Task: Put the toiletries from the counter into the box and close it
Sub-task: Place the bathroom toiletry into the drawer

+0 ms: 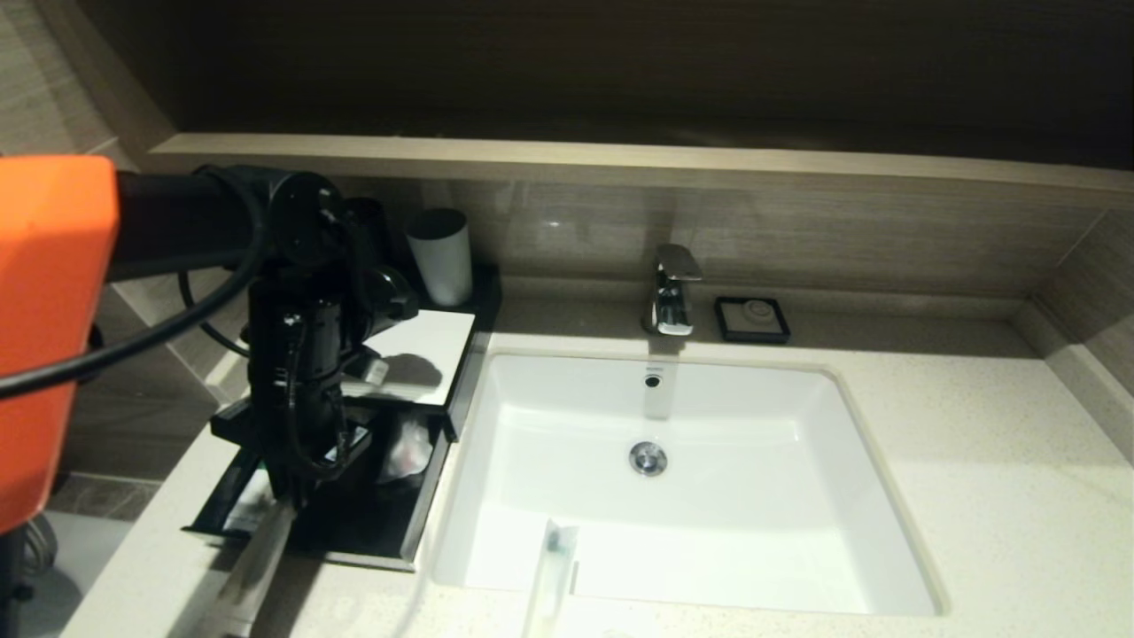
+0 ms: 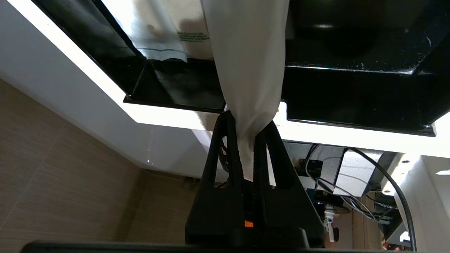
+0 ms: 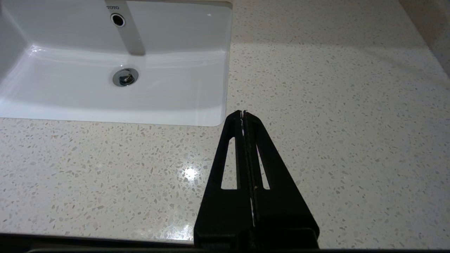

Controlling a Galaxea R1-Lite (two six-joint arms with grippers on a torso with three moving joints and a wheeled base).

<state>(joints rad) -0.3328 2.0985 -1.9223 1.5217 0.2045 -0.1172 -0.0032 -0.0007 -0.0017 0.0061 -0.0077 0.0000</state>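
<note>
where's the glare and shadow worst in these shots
Head view: the basin is blown out white, and the left gripper over the box is lost in shadow. Left wrist view: counter edge overexposed behind the held packet. Right wrist view: one small highlight on the counter.

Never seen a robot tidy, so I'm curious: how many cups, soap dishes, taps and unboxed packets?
Cups: 2, white cup, black cup
Soap dish: 1
Tap: 1
Unboxed packets: 2, held packet in left end effector, loose packet by basin
Total: 6
</note>
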